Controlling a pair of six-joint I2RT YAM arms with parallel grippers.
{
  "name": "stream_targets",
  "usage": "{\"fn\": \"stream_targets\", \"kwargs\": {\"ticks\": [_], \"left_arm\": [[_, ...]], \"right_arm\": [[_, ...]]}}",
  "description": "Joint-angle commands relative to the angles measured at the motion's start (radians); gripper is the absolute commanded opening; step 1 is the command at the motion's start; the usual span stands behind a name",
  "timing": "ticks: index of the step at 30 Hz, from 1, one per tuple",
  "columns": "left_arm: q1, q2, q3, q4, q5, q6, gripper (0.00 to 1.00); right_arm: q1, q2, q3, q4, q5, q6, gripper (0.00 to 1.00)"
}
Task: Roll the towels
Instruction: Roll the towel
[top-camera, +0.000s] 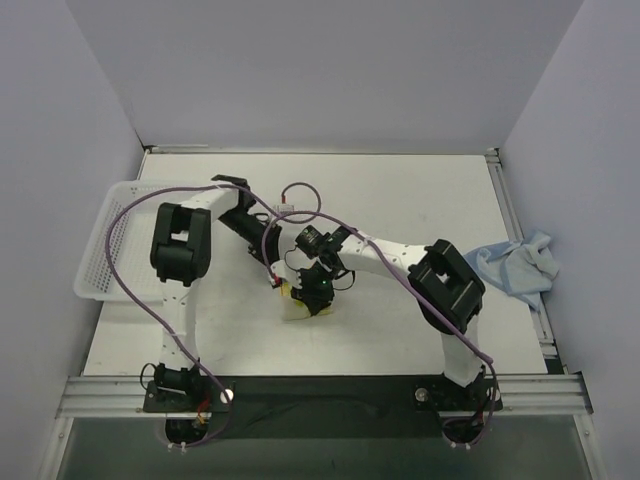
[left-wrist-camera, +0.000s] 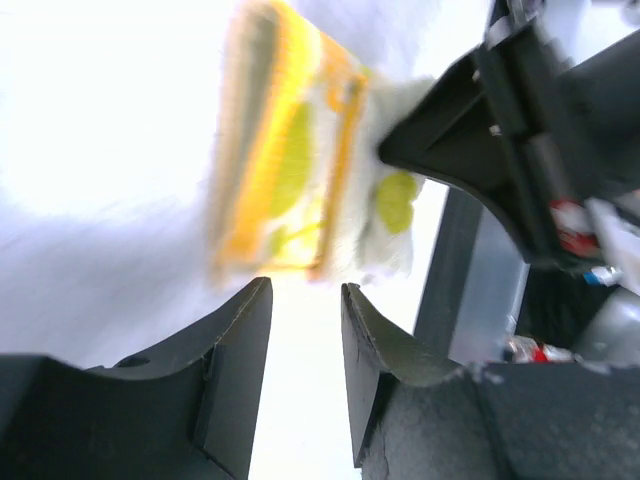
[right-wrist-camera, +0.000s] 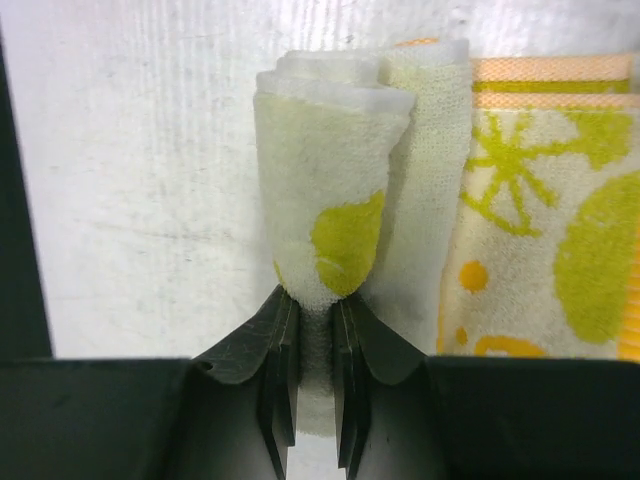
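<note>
The cream-white towel (top-camera: 299, 306) with yellow and green prints lies at the table's middle, partly rolled. In the right wrist view its rolled end (right-wrist-camera: 330, 170) stands up from the flat part (right-wrist-camera: 545, 220), and my right gripper (right-wrist-camera: 315, 305) is shut on the roll's lower fold. My left gripper (left-wrist-camera: 305, 290) hovers just short of the same towel (left-wrist-camera: 290, 150), which looks blurred; its jaws stand apart with nothing between them. Both grippers meet over the towel, left gripper (top-camera: 276, 277) beside right gripper (top-camera: 316, 287). The light blue towel (top-camera: 517, 266) lies crumpled at the table's right edge.
A white mesh basket (top-camera: 104, 252) sits at the table's left edge. Purple cables loop over both arms. In the left wrist view the right arm's black wrist (left-wrist-camera: 520, 130) is close on the right. Walls enclose the table on three sides.
</note>
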Motion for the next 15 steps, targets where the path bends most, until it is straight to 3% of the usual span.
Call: {"fn": "stream_targets", "kwargs": {"ticks": [1,8,15], "left_arm": [[0.095,-0.115,0.089,0.06,0.027,-0.066,0.44],[0.215,-0.304,0.085,0.238,0.01,-0.271,0.45],[0.324,-0.648,-0.208,0.565,-0.048,-0.469,0.44]], "right_arm": [[-0.031,0.09,0.072,-0.218,-0.139,0.044,0.0],[-0.14,0.268,0.278,-0.393,-0.327,0.122,0.0],[-0.178,0.462,0.494,-0.586,-0.465,0.145,0.0]]}}
